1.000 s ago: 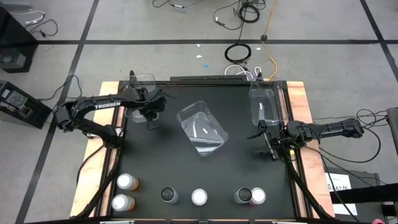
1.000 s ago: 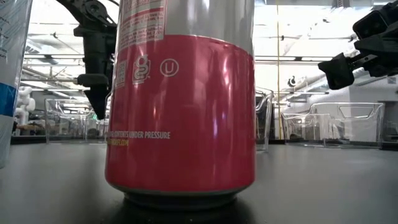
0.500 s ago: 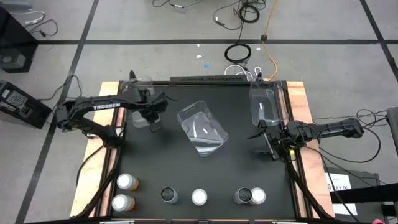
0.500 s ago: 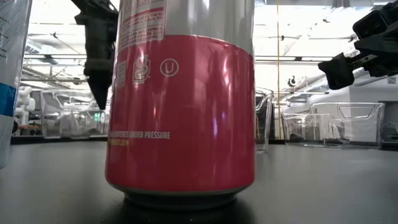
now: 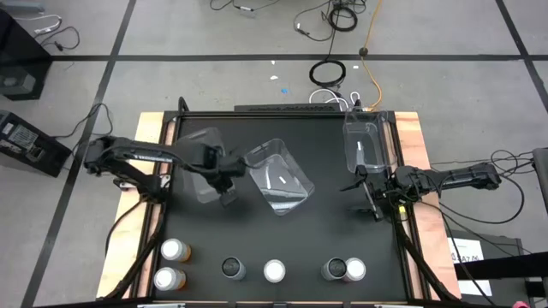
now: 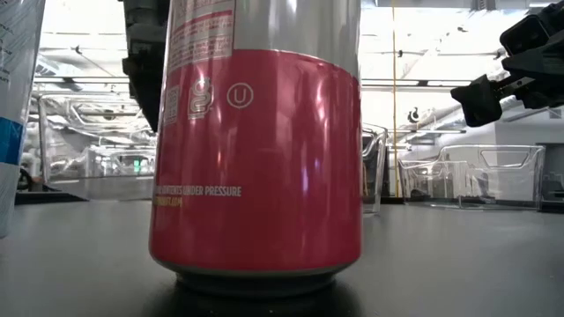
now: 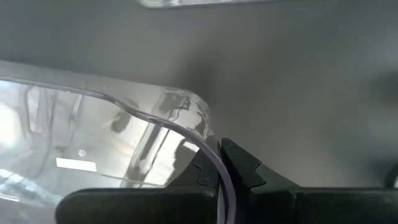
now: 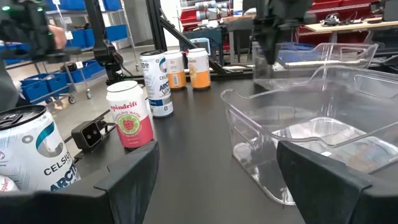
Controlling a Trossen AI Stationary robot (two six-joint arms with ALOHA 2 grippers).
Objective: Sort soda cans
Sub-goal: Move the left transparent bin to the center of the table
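Six soda cans (image 5: 274,271), apparently; three clear bins (image 5: 278,177).

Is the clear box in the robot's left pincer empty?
Yes, empty. From above, the box held by the left pincer shows only black table through it; all cans stand outside.

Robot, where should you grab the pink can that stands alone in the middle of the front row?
Probably by its round side wall, coming straight down over the top. The pink can stands upright near the table's front edge, with open space beside it toward the dark can, so fingers could fit on both sides. The left gripper is busy holding a clear bin; the right gripper is open and free.
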